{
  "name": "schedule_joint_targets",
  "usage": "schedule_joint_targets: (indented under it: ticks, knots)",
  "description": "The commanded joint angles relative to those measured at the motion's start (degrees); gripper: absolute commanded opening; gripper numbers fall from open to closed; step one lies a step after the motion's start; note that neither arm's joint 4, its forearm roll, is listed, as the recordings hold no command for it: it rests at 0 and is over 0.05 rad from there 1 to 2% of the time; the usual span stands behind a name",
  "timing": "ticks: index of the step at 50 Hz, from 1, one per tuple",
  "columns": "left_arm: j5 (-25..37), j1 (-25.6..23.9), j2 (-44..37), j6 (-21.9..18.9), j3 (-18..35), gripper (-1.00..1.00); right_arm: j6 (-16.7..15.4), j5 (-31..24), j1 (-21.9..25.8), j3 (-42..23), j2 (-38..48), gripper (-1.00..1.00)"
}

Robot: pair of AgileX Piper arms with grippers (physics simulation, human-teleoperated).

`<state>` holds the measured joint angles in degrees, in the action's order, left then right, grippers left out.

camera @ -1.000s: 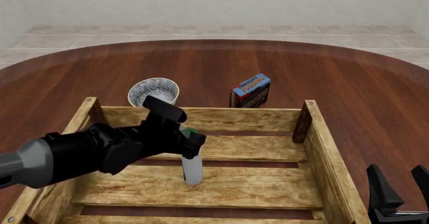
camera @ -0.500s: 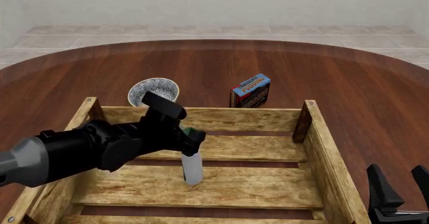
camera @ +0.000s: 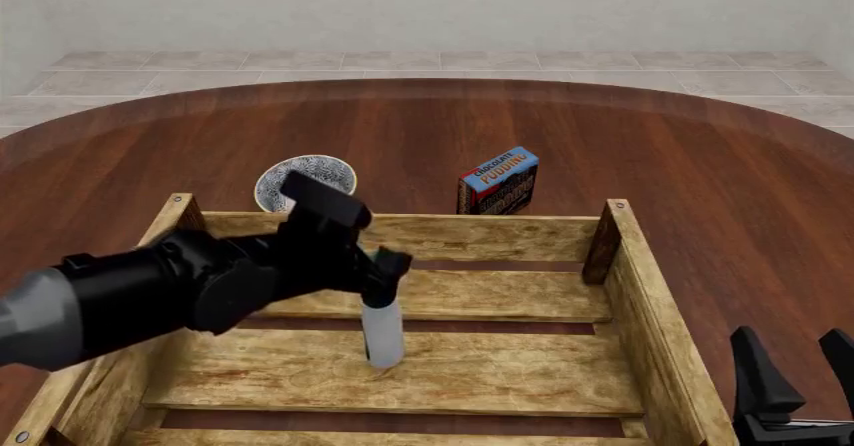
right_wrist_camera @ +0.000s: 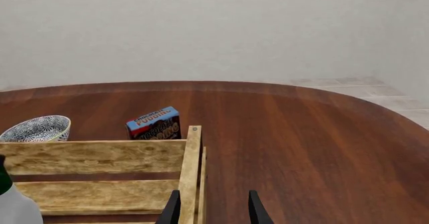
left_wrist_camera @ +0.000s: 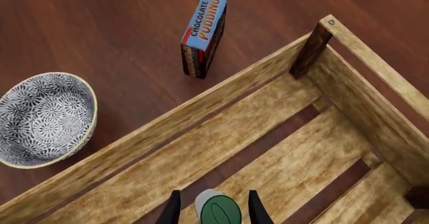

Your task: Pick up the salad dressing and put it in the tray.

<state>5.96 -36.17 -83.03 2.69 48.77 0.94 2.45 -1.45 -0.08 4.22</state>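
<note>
Front view shows the bottle (camera: pixel 383 332) standing upright on a floor slat inside the crate (camera: pixel 638 296), near its middle and nearer the far wall than the near edge. The left pincer (camera: pixel 384 266) sits at the green cap; in the left wrist view its fingertips (left_wrist_camera: pixel 171 211) flank the cap with a thin gap either side, so it looks slightly open and apparently gripping nothing. The right pincer (camera: pixel 798 376) hangs open and empty beyond the crate's right wall. The risk, as I judge it, lies in the withdrawal: a sideways drag could catch the cap and topple the slim bottle. Bowl (camera: pixel 306 181) and pudding box (camera: pixel 499 180) sit on the counter beyond the far wall, out of harm's way.
</note>
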Motion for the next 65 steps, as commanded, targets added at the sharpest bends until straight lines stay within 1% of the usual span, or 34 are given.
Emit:
schedule_joint_targets:
  ticks: [1, 24, 41, 65]
  knots:
    - [1.2, 0.1, 1.0, -0.4, 1.0, 1.00, 0.0, 0.0, 0.0, 0.0, 0.1, 1.00]
    - [4.5, -0.7, 3.5, -1.2, 3.4, 1.00, -0.1, 0.1, 0.1, -0.1, 0.3, 1.00]
    - [8.7, -1.4, 5.9, -2.6, 7.4, 1.00, 0.1, 0.3, 0.2, 0.0, 0.5, 1.00]
    - [12.2, -0.8, 9.5, -4.7, 10.8, 1.00, 0.4, 0.6, -0.1, 0.0, 0.7, 1.00]
